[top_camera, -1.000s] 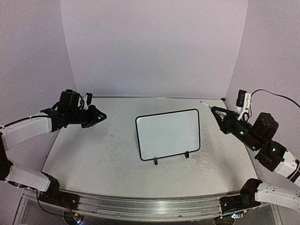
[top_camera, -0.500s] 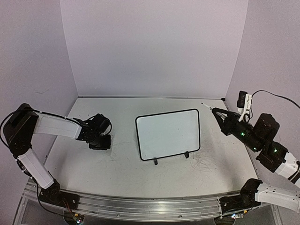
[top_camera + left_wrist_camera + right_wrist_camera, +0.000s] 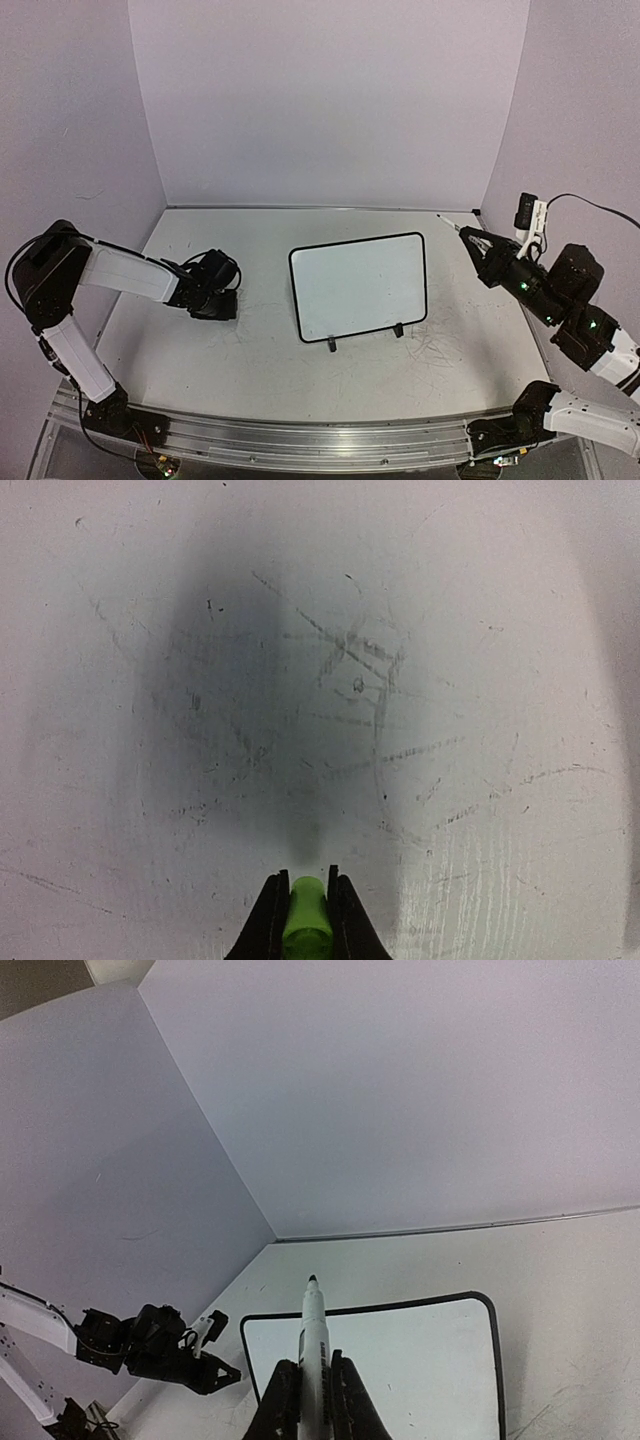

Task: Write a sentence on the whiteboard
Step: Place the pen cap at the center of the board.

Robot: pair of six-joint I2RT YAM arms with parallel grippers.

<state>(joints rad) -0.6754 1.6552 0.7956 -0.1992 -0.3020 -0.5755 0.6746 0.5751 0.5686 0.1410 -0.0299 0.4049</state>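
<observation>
right tool (image 3: pixel 305 1372), pinching the marker (image 3: pixel 314 1330), hangs at 3 o'clock of the whiteboard (image 3: pixel 360 285); a hard press could slide the unsteadied board. left tool (image 3: pixel 300 892) pinches a green piece (image 3: pixel 305 925).

No words to read anywhere, small black-framed white whiteboard (image 3: pixel 358 285) blank, dark print on the white marker pen (image 3: pixel 314 1345) too small to read, scribbled white counter (image 3: pixel 330 680) shows only stray strokes

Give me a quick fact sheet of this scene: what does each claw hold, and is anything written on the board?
Whiteboard: blank, on the table
Left claw: shut on a small green piece, low over the table, left of the board
Right claw: shut on a white marker, raised at the board's right, tip clear of it
Writing: none yet
</observation>
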